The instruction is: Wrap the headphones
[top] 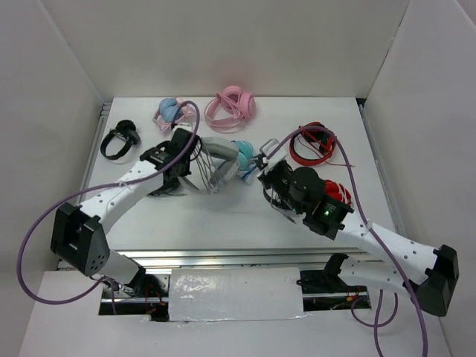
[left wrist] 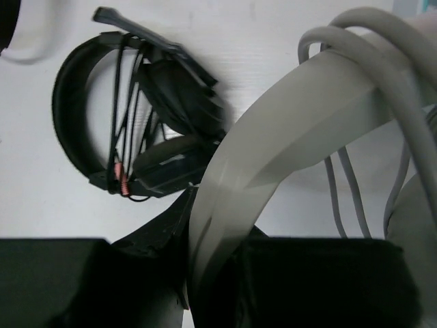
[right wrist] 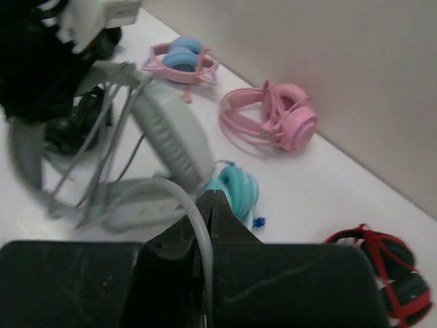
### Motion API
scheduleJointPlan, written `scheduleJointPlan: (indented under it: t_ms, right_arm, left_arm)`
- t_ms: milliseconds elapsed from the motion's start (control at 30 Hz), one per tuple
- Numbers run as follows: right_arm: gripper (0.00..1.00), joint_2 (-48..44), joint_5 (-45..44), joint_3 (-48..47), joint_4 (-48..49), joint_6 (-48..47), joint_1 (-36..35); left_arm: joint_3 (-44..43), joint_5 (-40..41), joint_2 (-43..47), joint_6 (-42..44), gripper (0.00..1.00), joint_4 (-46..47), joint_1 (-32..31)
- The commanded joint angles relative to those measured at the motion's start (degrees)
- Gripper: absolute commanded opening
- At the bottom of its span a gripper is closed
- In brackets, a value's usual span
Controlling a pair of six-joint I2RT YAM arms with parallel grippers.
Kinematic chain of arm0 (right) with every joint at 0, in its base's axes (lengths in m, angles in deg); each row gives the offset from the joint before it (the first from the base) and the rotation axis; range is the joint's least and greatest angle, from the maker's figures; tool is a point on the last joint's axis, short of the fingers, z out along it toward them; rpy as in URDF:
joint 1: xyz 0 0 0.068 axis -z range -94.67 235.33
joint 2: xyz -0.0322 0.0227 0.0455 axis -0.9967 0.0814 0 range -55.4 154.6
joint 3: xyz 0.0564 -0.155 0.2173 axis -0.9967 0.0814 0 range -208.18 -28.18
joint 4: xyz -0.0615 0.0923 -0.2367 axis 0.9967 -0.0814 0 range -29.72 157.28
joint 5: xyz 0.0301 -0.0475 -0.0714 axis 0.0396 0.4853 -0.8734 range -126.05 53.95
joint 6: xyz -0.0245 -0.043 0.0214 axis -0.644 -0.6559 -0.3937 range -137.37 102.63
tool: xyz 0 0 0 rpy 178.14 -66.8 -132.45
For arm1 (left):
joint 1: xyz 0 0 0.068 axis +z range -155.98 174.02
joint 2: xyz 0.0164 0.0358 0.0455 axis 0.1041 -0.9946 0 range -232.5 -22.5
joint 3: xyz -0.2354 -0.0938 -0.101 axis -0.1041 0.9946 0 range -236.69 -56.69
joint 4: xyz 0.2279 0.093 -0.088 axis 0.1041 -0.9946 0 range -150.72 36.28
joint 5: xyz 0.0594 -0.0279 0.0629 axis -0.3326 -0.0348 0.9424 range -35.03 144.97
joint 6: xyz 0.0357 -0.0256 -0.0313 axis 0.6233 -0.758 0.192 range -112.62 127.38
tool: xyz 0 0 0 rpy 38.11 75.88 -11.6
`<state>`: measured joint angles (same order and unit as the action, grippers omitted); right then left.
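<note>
Headphones [top: 221, 149] at mid-counter [top: 223, 216], held up in the air. Left claw [left wrist: 212, 287] pinching the band [left wrist: 287, 116]. Right claw [right wrist: 208, 219] pressed together on the cable [right wrist: 167, 186]. Advice: hold the band steady, keep the cable taut, lay each turn snug beside the loops, and steer clear of the teal pair.

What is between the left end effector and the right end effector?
The grey headphones and a teal pair, seen in the top external view.

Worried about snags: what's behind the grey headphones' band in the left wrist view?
The small black headphones, lying on the table; the grey band hides part of them.
</note>
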<state>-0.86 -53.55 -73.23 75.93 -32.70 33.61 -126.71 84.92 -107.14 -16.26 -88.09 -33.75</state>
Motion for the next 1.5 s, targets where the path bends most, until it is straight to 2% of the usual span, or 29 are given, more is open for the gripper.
scheduleJointPlan:
  t_ms: [0,133,367,533,767,833,1033,1167,1333,1467]
  right_arm:
    - [0.01,3.0,-2.0,-5.7,1.2,-11.1,2.9]
    - [0.03,6.4,5.2,-7.7,2.8,-12.1,6.7]
    - [0.09,10.8,21.8,-13.4,-1.3,-13.0,11.0]
    - [0.11,13.7,32.9,-17.3,-7.1,-12.6,15.1]
    - [0.15,17.9,48.5,-17.3,-9.3,-8.1,19.6]
    - [0.17,19.2,51.4,-15.9,-8.9,-6.4,20.8]
    - [0.3,21.9,57.9,-10.5,2.9,1.1,21.1]
    - [0.34,27.5,61.1,-10.1,7.5,5.9,20.1]
    - [0.36,31.1,61.8,-6.3,17.2,11.8,18.7]
    - [0.34,30.5,61.0,-0.7,24.3,18.4,17.8]
  left_arm:
    - [2.0,-3.3,7.2,3.1,0.0,4.9,-5.9]
    - [7.9,-6.7,14.0,3.7,0.0,6.2,-12.1]
    - [11.3,-8.8,17.8,2.9,0.0,5.7,-22.3]
    - [11.7,-10.8,19.6,4.2,0.0,7.9,-26.7]
    - [8.9,-17.5,25.6,7.1,0.0,10.7,-29.4]
    - [6.9,-17.9,27.7,7.6,0.0,11.3,-29.4]
    - [-2.3,-15.3,27.4,9.3,0.0,10.5,-29.4]
    - [-14.1,-16.0,23.5,10.5,0.0,6.7,-29.4]
    - [-23.0,-15.7,20.0,11.7,0.0,4.2,-29.4]
    - [-25.0,-12.0,19.6,10.5,0.0,4.4,-29.3]
